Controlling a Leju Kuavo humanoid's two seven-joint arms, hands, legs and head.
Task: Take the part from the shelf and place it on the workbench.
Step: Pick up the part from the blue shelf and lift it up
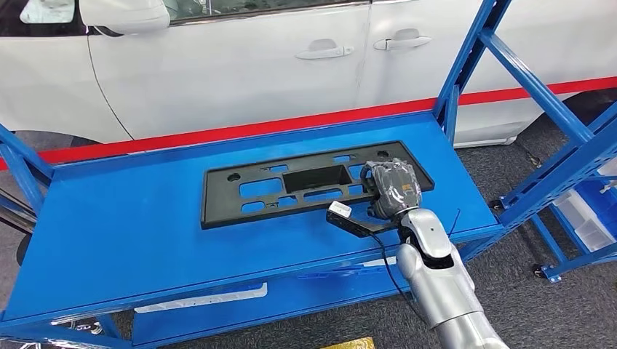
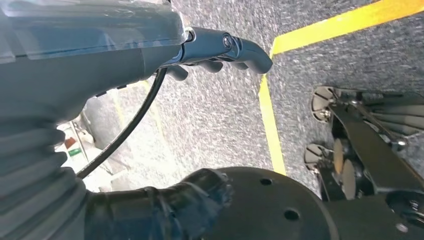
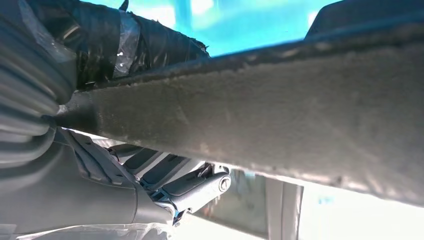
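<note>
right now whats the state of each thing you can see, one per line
black part: lying flat on the blue shelf, its right end under the hand
right hand: on the part's right end, thumb and fingers either side of its edge
left hand: hanging over the floor, fingers curled, holding nothing
car doors: closed

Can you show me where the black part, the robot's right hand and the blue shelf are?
black part (image 1: 240,190): head view, its left frame section.
right hand (image 1: 393,190): head view, the back of the hand.
blue shelf (image 1: 124,218): head view, bare top surface.
</note>
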